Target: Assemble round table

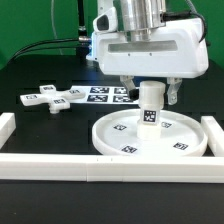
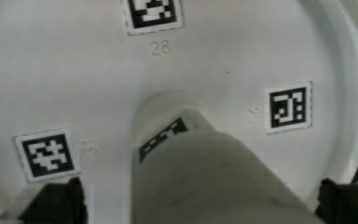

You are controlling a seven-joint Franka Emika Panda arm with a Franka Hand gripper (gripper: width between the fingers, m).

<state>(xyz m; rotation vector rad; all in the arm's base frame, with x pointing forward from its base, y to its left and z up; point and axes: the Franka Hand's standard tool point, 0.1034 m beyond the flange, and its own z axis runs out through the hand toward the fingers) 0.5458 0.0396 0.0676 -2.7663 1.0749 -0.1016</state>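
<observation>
Bright, even light, soft shadows, whites near glare (wrist view grainy, the close leg (image 2: 202, 170) blurred)

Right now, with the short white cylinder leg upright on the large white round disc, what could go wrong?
The gripper hangs open around the short white plastic cylinder leg; closing off-centre could tip it. Whether the leg is seated in the large rimmed white disc is unclear; it may topple.

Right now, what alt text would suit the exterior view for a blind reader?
A white robot tool straddles, open, a short leg standing upright in the middle of a round disc. A cross-shaped base lies apart, toward the exterior view's left.
</observation>
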